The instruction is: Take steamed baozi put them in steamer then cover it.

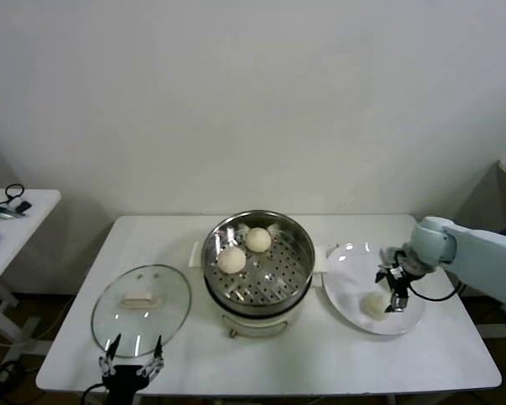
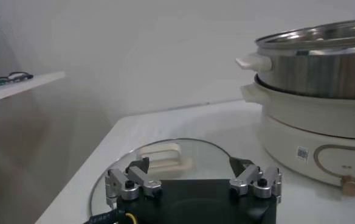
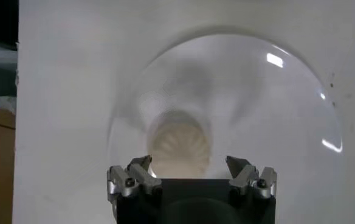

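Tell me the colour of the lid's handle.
Cream-white: the handle sits at the centre of the clear glass lid, best seen in the head view.

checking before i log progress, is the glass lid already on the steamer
No, the glass lid lies flat on the table to the left of the open steamer.

Clearance: table centre taken, near edge bare.
The steamer [image 1: 258,268] fills mid-table with its basket uncovered from above, two baozi [image 1: 244,250] at its far side, near half bare. The cover [image 1: 141,299] lies flat left of it, the plate [image 1: 347,268] right, narrow gaps between. The right gripper [image 1: 395,301], fingers spread, hangs over the plate's one bun [image 1: 374,305]. The left gripper [image 1: 132,357] sits at the cover's near rim.
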Robot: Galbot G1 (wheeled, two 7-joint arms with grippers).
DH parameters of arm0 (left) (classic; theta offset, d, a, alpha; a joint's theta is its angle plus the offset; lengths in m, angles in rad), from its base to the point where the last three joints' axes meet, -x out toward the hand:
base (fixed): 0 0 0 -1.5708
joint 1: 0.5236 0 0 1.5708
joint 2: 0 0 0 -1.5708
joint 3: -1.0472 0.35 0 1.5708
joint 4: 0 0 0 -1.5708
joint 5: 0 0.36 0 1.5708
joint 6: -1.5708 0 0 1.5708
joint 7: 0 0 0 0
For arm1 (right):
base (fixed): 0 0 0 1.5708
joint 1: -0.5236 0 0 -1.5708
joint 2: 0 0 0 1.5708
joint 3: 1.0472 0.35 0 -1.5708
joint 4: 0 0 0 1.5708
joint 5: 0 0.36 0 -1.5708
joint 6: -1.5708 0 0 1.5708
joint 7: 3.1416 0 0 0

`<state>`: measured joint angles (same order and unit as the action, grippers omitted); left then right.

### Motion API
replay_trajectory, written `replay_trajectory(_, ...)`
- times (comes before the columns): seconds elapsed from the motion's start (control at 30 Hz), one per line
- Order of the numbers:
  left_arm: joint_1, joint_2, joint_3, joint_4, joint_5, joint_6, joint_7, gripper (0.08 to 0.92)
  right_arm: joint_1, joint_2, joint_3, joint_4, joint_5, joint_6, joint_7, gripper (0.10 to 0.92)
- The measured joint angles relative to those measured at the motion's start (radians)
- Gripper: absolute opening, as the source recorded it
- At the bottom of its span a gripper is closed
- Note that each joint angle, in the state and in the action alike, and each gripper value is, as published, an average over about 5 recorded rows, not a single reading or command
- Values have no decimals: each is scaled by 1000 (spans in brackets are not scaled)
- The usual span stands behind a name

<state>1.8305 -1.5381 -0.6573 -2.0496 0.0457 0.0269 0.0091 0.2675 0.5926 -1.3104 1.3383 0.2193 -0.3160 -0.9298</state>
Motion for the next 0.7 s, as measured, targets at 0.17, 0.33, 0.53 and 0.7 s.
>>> replay_trajectory(0.17, 0, 0, 0, 0, 0, 1, 0, 823, -40, 10, 32, -14, -11, -5, 3, 822)
replay_trajectory(0.33, 1, 0, 1, 0, 0, 1, 0, 823, -68, 15, 52, -17, -18, -9, 3, 798)
replay_trajectory(0.53, 1, 0, 5, -2, 1, 2, 0, 823, -81, 13, 63, -17, -31, -10, -1, 691)
replay_trajectory(0.7, 3, 2, 11, -6, 3, 3, -1, 823, -79, 8, 62, -13, -40, -6, -8, 645)
